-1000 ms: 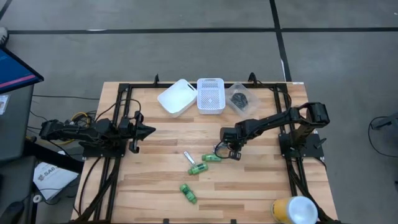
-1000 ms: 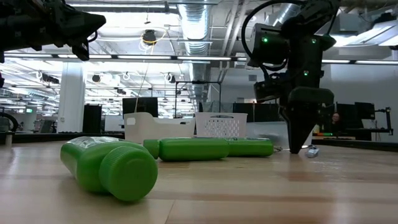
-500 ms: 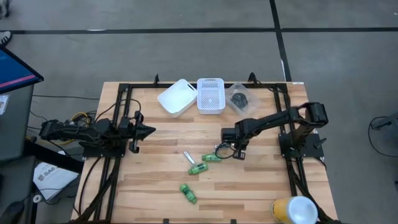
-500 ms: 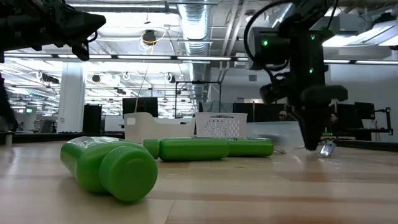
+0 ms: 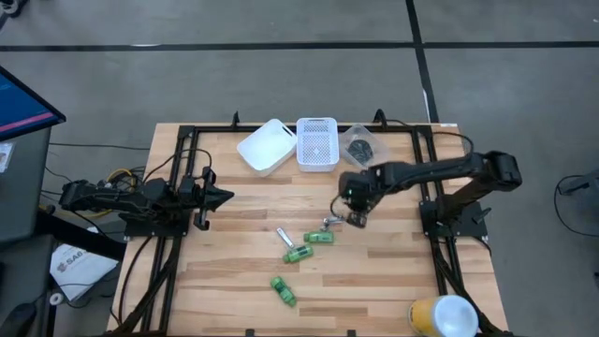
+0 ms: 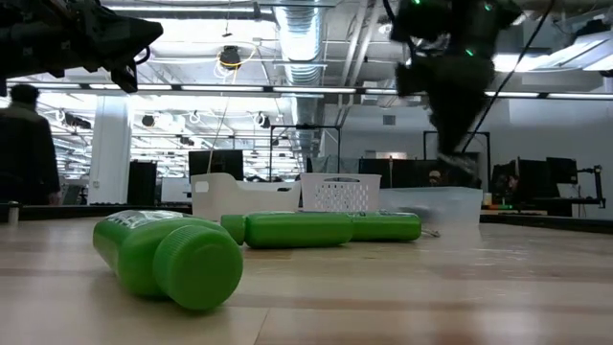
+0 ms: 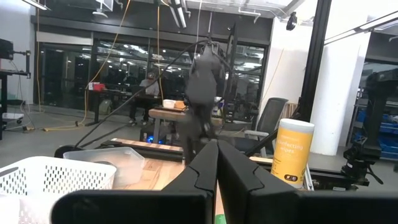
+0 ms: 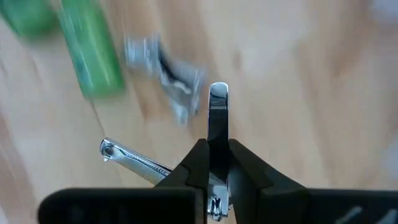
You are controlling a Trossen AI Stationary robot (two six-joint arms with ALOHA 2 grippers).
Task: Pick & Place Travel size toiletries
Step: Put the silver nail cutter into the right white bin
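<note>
Toiletries are still scattered across the middle of your table, but the right gripper [image 5: 356, 208] has changed since a second ago. It was down at the table beside the green bottles; now it has risen and swung toward the far side, closer to the clear tub [image 5: 361, 148], with the arm stretched out straighter. In the low view it has lifted well clear of the table top.

Your right wrist view shows its jaws pinched narrow on a slim silvery item [image 8: 218, 112], which stands up between the fingers. Another silvery piece [image 8: 134, 161] lies on the wood below it.

The three green bottles have not moved: one [image 5: 319, 238] near the middle, one [image 5: 299, 253] just nearer and to its left, and one [image 5: 283, 290] well toward the near edge. A silvery tube [image 5: 281, 236] still lies left of the first two.

Along the far edge, the white bin [image 5: 265, 146] on the left is tilted. You cannot tell what it or the white mesh basket [image 5: 316, 142] beside it holds. The clear tub on the right holds some dark items.

Your left gripper [image 5: 217, 197] stays parked over the left side, its jaws closed together on nothing.
</note>
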